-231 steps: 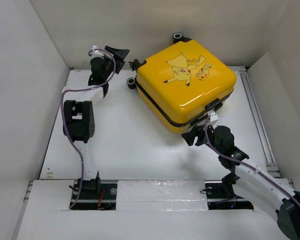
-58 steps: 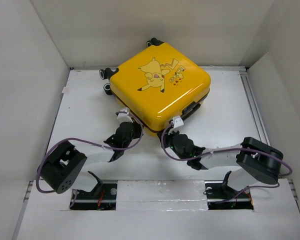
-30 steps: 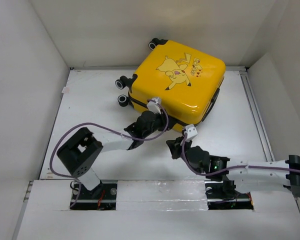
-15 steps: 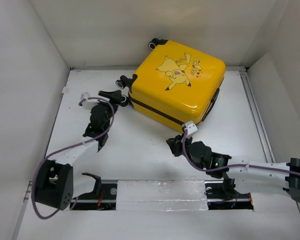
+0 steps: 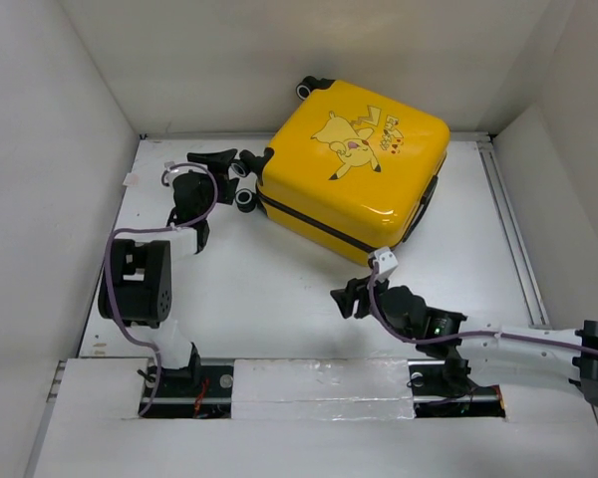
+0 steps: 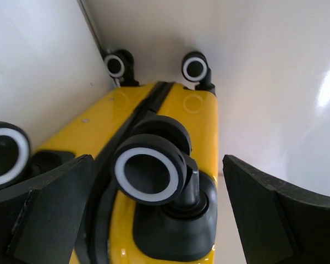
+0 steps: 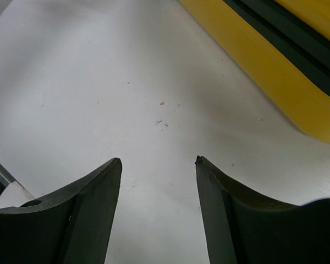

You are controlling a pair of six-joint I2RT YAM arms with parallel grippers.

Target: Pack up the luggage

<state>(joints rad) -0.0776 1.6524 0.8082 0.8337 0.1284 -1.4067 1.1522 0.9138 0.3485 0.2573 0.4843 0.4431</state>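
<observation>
L jaws spread, flanking wheel | R jaws spread, empty | luggage lid-up, wheel end left, long axis approx L-R

Top cam: high, behind the arm bases, looking down on the whole table, widest view. L wrist cam: just behind the left gripper, v. close on the luggage, wheel end. R wrist cam: low over the table, angled down past the right gripper, luggage edge top right. All 3 share the luggage.

Bright even light fr. above, soft shadows; glare rt side L wrist view; jaws blurry.
</observation>
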